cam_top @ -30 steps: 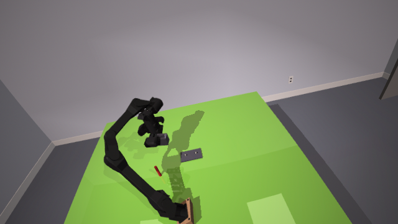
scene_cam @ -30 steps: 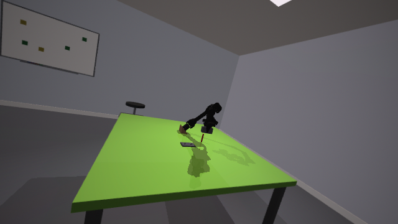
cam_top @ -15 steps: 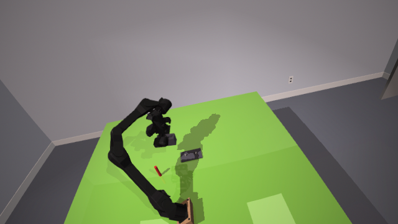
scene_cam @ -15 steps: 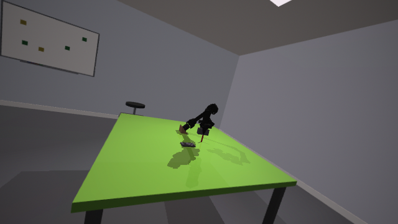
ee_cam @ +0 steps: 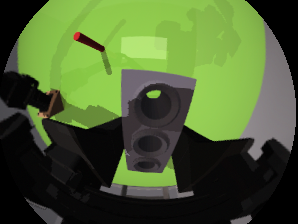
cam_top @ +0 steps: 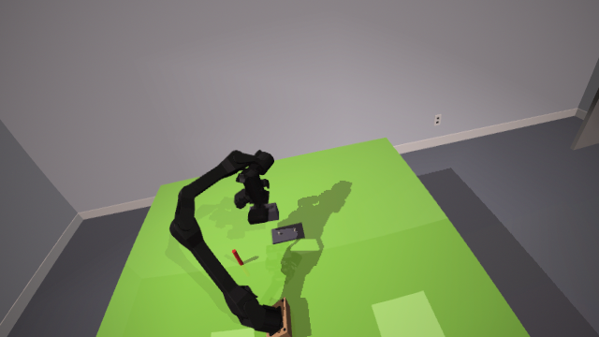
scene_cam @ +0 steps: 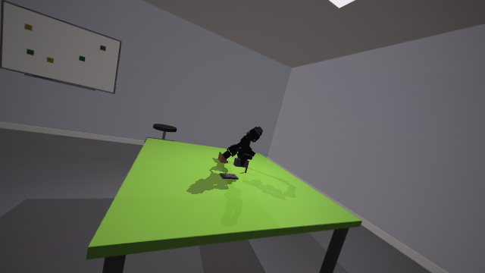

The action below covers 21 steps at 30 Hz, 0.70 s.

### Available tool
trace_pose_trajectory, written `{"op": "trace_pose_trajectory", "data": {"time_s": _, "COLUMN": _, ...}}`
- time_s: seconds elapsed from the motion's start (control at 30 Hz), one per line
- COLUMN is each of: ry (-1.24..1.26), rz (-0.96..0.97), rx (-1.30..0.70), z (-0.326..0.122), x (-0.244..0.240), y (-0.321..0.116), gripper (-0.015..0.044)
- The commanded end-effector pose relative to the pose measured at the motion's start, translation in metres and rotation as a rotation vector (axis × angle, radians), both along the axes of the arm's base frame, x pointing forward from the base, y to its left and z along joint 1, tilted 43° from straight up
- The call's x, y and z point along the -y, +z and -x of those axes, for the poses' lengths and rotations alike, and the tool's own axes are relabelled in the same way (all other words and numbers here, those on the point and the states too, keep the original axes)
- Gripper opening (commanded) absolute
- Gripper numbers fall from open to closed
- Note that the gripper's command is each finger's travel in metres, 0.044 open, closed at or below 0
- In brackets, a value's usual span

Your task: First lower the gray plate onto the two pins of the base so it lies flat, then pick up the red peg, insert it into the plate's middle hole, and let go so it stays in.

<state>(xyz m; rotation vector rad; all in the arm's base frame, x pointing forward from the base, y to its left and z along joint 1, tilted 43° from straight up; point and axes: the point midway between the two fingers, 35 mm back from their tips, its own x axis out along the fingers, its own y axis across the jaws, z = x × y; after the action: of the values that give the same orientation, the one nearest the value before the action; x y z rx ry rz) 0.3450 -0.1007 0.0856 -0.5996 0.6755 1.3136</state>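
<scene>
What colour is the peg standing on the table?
The peg is red. It shows best in the wrist view.

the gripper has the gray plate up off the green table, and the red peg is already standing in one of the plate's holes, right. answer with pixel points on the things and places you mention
Not quite: the red peg (cam_top: 238, 257) (ee_cam: 90, 42) stands on the green table (cam_top: 365, 187) (ee_cam: 220, 90), outside the gray plate (cam_top: 273, 212) (ee_cam: 131, 90), as the wrist view shows. The rest is right.
</scene>
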Motion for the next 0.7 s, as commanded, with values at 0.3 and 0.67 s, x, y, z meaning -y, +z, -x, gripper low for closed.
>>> {"op": "trace_pose_trajectory", "data": {"time_s": 0.3, "ry": 0.049, "rz": 0.004, "rx": 0.021, "z": 0.007, "x": 0.011, "y": -0.041, "gripper": 0.0}}
{"op": "trace_pose_trajectory", "data": {"time_s": 0.67, "ry": 0.085, "rz": 0.005, "rx": 0.039, "z": 0.014, "x": 0.017, "y": -0.07, "gripper": 0.0}}
